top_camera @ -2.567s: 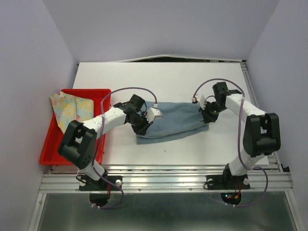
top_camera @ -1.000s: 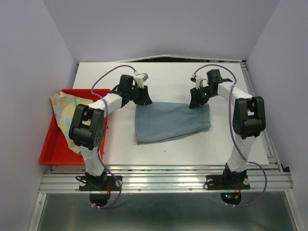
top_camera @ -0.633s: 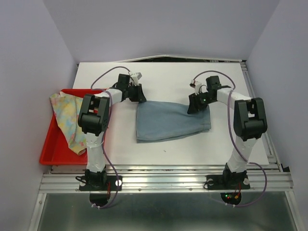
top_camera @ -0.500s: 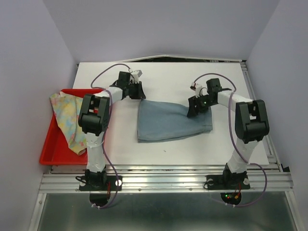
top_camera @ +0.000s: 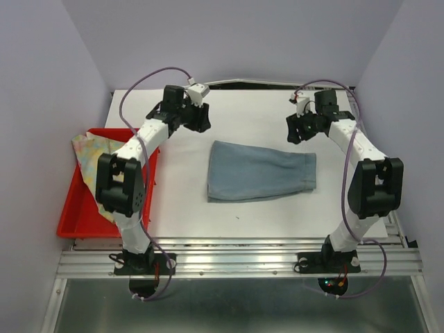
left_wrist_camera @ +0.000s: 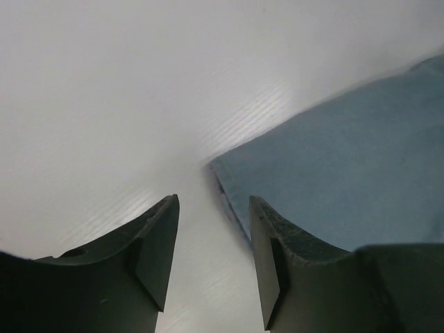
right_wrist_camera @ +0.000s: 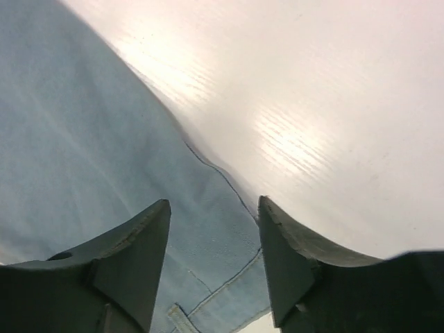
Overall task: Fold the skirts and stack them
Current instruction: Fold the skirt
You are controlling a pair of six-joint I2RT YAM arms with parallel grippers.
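The light blue denim skirt (top_camera: 260,172) lies folded flat in the middle of the white table (top_camera: 250,114). The pastel floral skirt (top_camera: 91,157) lies crumpled in the red tray (top_camera: 71,220) at the left. My left gripper (top_camera: 199,118) hovers behind the denim skirt's far left corner, open and empty. In the left wrist view that gripper (left_wrist_camera: 211,201) is over bare table, beside the denim corner (left_wrist_camera: 333,187). My right gripper (top_camera: 298,130) hangs above the far right corner, open. In the right wrist view it (right_wrist_camera: 214,205) has the denim edge (right_wrist_camera: 104,139) below it, untouched.
The red tray sits at the table's left edge, partly over the side. Purple-grey walls close in the left, back and right. A metal rail (top_camera: 243,258) with both arm bases runs along the near edge.
Both grippers let go of the denim skirt's far edge and rose back toward the far side. The skirt now lies flat and sits a little further right.
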